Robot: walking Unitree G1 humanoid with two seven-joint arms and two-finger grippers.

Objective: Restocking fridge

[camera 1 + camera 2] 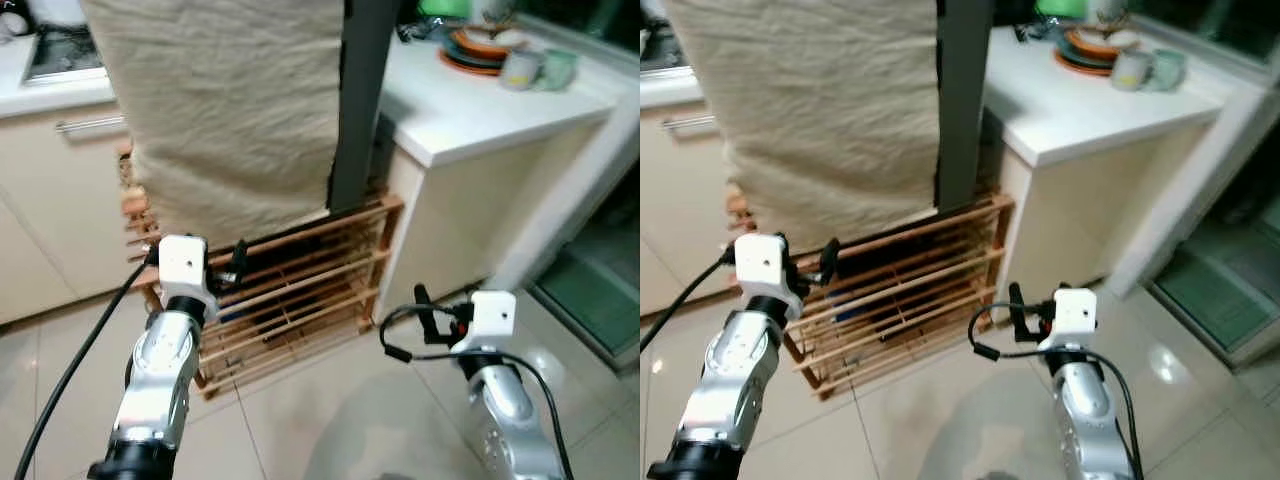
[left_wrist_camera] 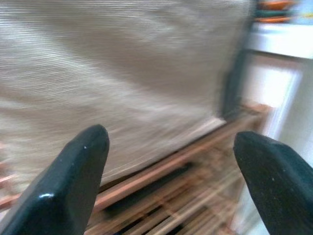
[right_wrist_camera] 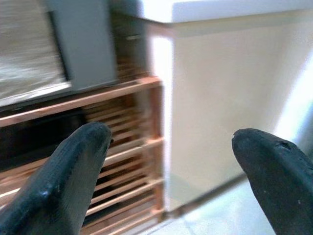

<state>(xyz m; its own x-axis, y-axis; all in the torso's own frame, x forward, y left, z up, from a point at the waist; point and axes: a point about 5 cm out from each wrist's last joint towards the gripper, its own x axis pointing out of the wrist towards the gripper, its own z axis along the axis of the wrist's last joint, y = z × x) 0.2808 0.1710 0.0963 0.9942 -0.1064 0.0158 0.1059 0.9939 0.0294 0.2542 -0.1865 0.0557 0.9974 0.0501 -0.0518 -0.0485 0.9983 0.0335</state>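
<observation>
With both your left hand and right hand spread empty, the cloth-draped fridge stands on the wooden rack; likely heavy, rigid—grip its door edge.

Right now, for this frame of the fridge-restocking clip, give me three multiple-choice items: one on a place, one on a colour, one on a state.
1. Where does the wooden slatted rack stand?
A. on the counter
B. on the floor, under the cloth-draped unit
C. inside a cupboard

2. What colour is the cloth hanging over the unit?
A. beige
B. blue
C. red

3. How are the fingers of the left tool and right tool?
A. both shut
B. shut on a bottle
C. both spread open, holding nothing

Key: 1 B, the rack sits on the tiles below the cloth. 2 A, the fabric is pale beige. 3 C, each wrist view shows a wide gap between the fingers.
</observation>
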